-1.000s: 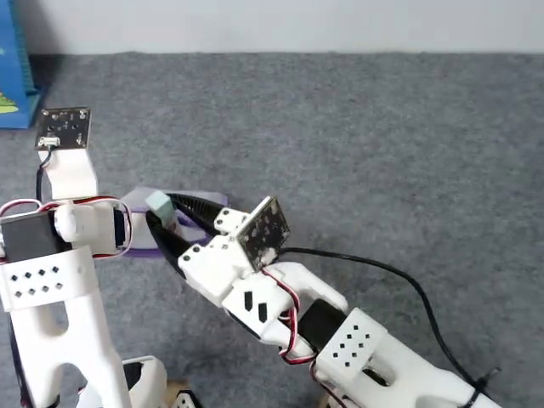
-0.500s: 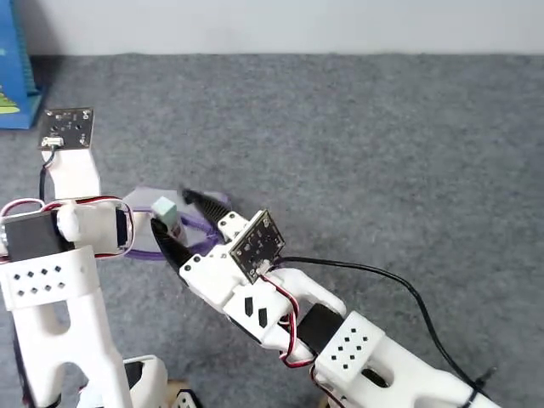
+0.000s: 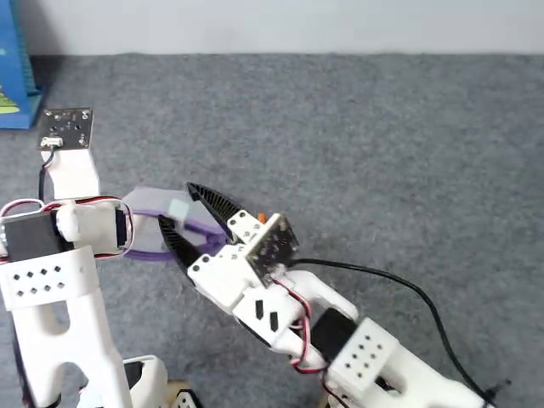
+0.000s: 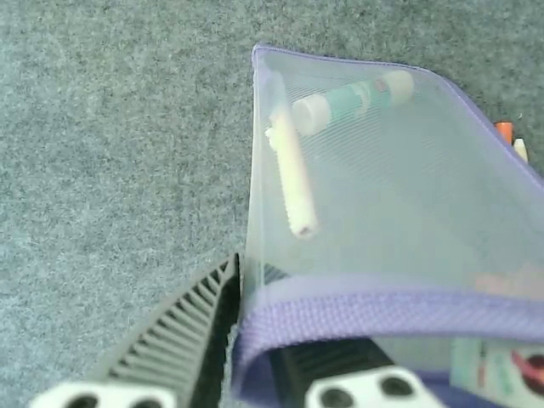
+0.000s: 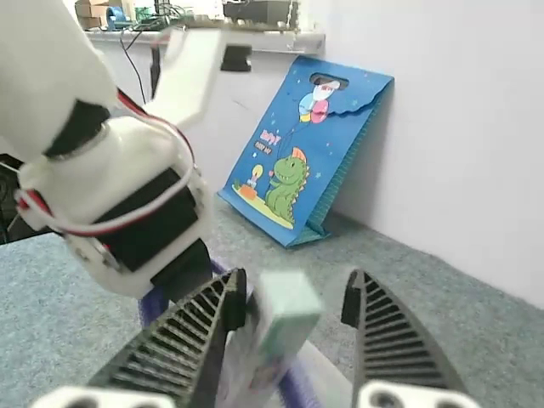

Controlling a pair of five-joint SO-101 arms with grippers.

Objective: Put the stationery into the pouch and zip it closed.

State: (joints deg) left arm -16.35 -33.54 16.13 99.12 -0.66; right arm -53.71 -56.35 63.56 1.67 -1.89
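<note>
A translucent pouch (image 4: 382,212) with purple trim lies on the grey carpet; in the high view the pouch (image 3: 146,201) sits between the two arms. My left gripper (image 4: 255,340) is shut on its purple rim. Inside lie a white stick (image 4: 291,174) and a green-and-white tube (image 4: 353,100). My right gripper (image 3: 174,204) hovers open over the pouch mouth. A mint eraser (image 5: 287,319) sits loose between its spread fingers, and in the high view the eraser (image 3: 178,208) is at the pouch opening. An orange-tipped item (image 3: 262,218) lies beside the pouch.
A blue gift bag (image 3: 13,76) stands at the back left by the wall, also seen as the gift bag (image 5: 306,170) in the right wrist view. The left arm's body (image 3: 51,280) fills the near left. Grey carpet (image 3: 408,153) stretches to the right.
My right gripper has opened and let go of the mint eraser, which has dropped lower to the pouch mouth. The right arm shifted slightly toward the near side. The left arm kept still.
</note>
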